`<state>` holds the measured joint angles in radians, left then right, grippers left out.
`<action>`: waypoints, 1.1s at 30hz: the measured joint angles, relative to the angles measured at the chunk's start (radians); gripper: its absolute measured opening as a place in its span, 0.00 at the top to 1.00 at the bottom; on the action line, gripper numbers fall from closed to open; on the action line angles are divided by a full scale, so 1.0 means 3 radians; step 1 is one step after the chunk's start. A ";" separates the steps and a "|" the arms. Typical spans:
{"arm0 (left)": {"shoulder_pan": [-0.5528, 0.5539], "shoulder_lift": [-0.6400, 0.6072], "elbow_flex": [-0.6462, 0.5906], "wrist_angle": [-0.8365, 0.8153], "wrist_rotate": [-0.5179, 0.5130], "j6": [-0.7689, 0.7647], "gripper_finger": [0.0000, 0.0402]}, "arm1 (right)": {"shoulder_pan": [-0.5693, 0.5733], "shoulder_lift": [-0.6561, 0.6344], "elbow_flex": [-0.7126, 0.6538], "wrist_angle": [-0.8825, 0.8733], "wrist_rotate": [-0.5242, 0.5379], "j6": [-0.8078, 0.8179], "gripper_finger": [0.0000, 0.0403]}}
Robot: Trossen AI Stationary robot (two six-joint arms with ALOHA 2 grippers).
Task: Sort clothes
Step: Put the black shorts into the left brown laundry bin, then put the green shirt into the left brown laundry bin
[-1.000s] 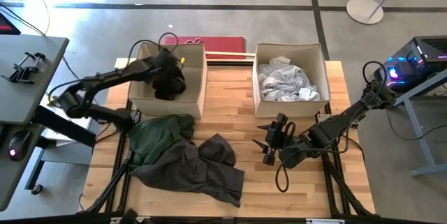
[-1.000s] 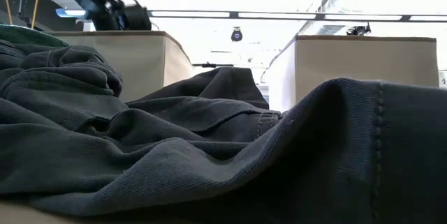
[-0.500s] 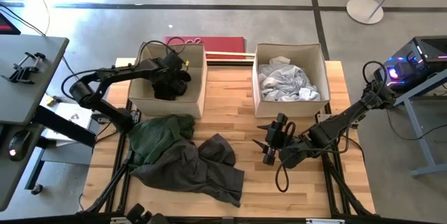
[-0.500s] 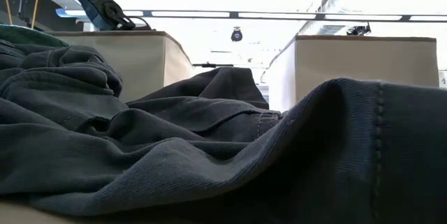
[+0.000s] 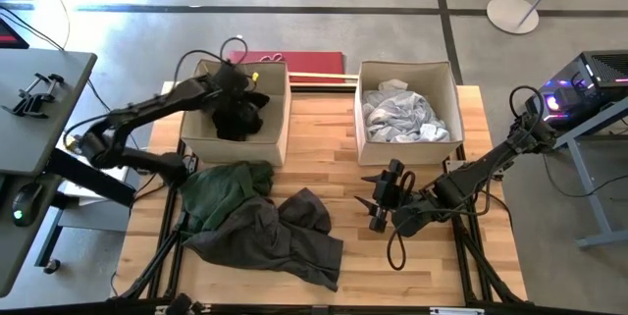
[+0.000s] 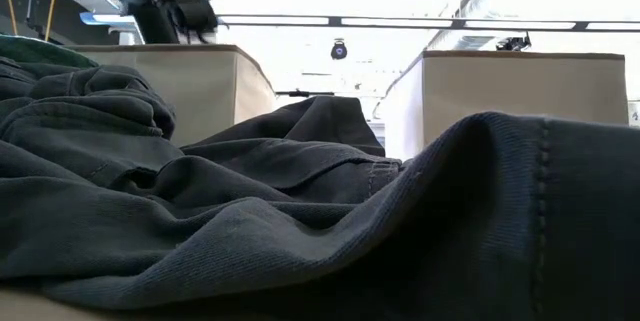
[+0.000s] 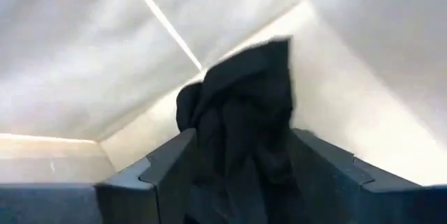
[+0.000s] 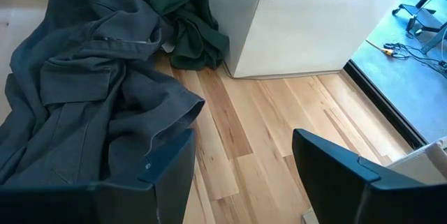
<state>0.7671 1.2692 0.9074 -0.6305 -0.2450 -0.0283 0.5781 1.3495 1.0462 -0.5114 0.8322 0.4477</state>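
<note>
My left gripper [image 5: 235,99] [image 7: 244,182] hovers inside the left beige box [image 5: 283,109], open. A small black garment [image 7: 241,105] [image 5: 240,121] sits between its fingers, against the box's inner wall. My right gripper [image 5: 370,202] [image 8: 241,161] waits open, high over the table's right half, with nothing between its fingers. A dark green garment [image 5: 224,185] and a charcoal grey one [image 5: 285,236] lie crumpled together on the table. White and light grey clothes [image 5: 397,117] fill the right box [image 5: 453,109]. My left gripper points down into the left box, with its fingers [image 7: 167,175] on either side of the black garment. Whether they touch the cloth, I cannot tell.
A red flat object [image 5: 294,60] lies behind the boxes. Bare wood shows between the two boxes and in front of the right box [image 5: 334,158]. In the low view the charcoal garment [image 6: 300,221] fills the foreground.
My left gripper has opened and risen a little inside the left box. The black garment has stayed low in the box. My right arm has kept still.
</note>
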 joint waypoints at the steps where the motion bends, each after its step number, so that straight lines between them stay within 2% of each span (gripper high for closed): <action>1: -0.0029 -0.0090 0.0035 -0.0040 0.0001 -0.0010 0.46 | 0.0000 0.0000 0.0000 0.0000 0.0000 0.0000 0.44; 6: -0.0273 -0.0582 0.0179 -0.0171 0.0001 -0.0042 0.46 | 0.0000 0.0000 0.0000 -0.0001 0.0013 -0.0005 0.44; 11: -0.0684 -0.1076 0.0216 -0.0115 0.0000 -0.0037 0.46 | 0.0000 0.0000 0.0000 0.0000 0.0017 -0.0011 0.44; 14: -0.1071 -0.1357 0.0216 -0.0120 0.0000 -0.0052 0.46 | 0.0000 0.0000 0.0000 0.0025 0.0019 -0.0204 0.44; 19: -0.1952 -0.1671 0.0216 -0.0042 0.0000 -0.0370 0.50 | -0.0008 0.0000 -0.0001 0.0301 0.0009 -0.0824 0.44; 27: -0.3353 -0.1630 0.0217 0.0232 -0.0013 -0.1038 0.60 | -0.0008 0.0000 -0.0001 0.0943 -0.0468 -0.2064 0.44; 33: -0.4111 -0.1305 0.0217 0.0133 -0.0090 -0.1463 0.68 | -0.0008 0.0000 -0.0001 0.1092 -0.0809 -0.2149 0.44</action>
<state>-0.4661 0.8778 0.9726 -0.5905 -0.2719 -0.4673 0.5758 1.3495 1.0458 -0.1839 0.5894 -0.1969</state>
